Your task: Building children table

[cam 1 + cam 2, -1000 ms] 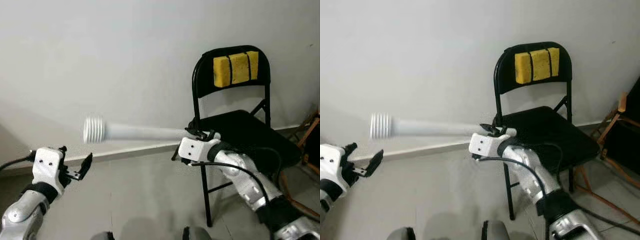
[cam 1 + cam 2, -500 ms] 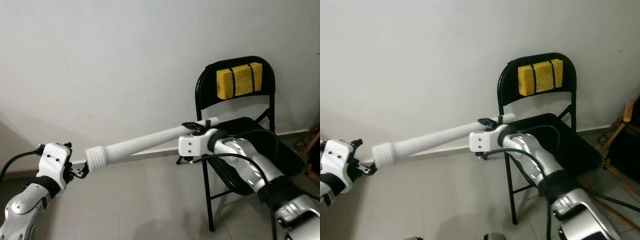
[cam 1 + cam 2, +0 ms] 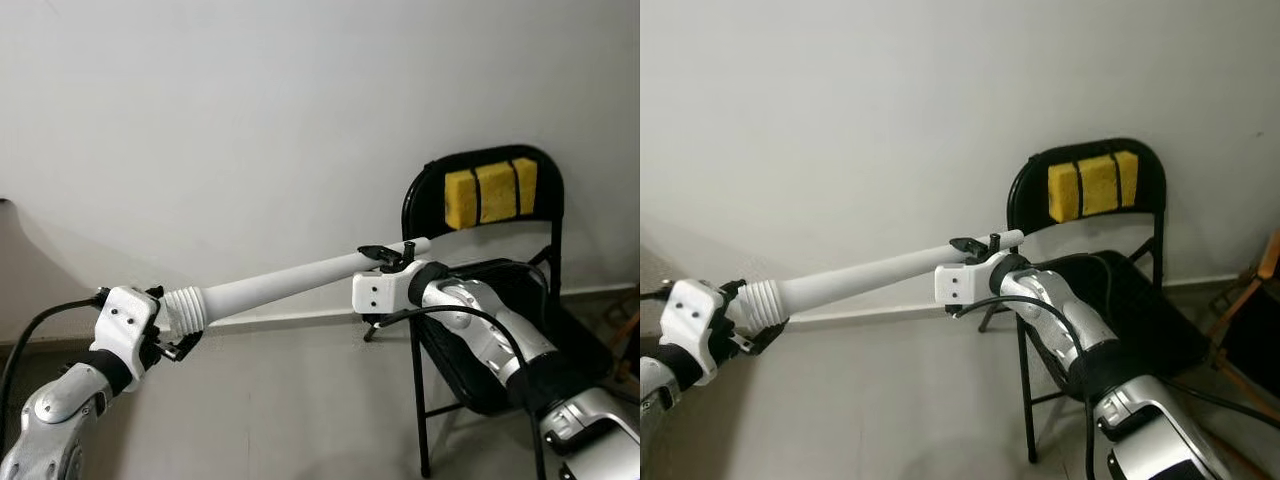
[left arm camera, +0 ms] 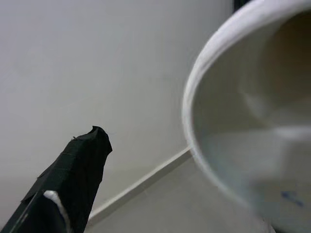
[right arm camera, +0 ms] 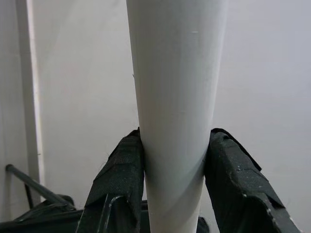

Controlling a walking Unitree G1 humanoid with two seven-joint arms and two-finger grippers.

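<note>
A plain white wall [image 3: 250,120] fills most of the frame. At right, a black folding chair [image 3: 500,290] with yellow sponges [image 3: 490,193] stands on grey floor [image 3: 300,400].

A room in a home, plain white wall [image 3: 250,120], grey floor [image 3: 290,420] — black folding chair [image 3: 490,290] at 3 o'clock

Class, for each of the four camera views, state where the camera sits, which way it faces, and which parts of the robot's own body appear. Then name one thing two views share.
Left eye view: on the head, facing a white wall; both silver arms show, with the right gripper on the long white plastic table leg.
Right eye view: beside it, same scene, black folding chair included.
Left wrist view: along the left gripper, looking into the leg's ribbed open end.
Right wrist view: along its fingers clamping the leg.
Shared: both wrist views show the leg.
</note>
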